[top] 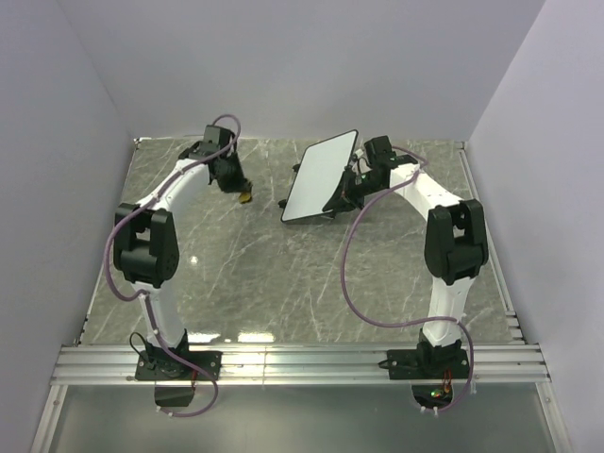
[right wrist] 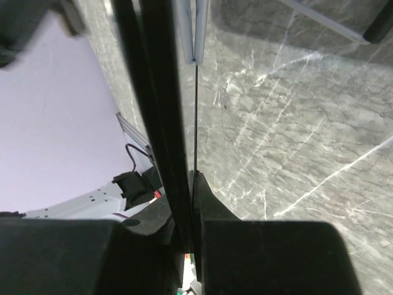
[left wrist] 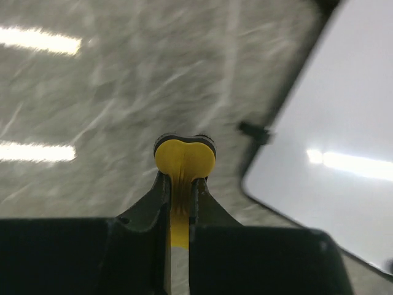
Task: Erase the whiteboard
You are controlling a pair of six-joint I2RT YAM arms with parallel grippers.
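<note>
Yellow eraser (left wrist: 184,163) sits pinched in the closed left end effector (left wrist: 180,184), about to be put down, while the whiteboard (top: 321,176), just to its right, is clamped edgewise by the right end effector (right wrist: 191,179), tilted over the desk (top: 245,283), seemingly to steady its face.

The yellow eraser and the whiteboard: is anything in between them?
No, only bare table lies between the eraser and the whiteboard. The top view shows it, and the left wrist view agrees.
</note>
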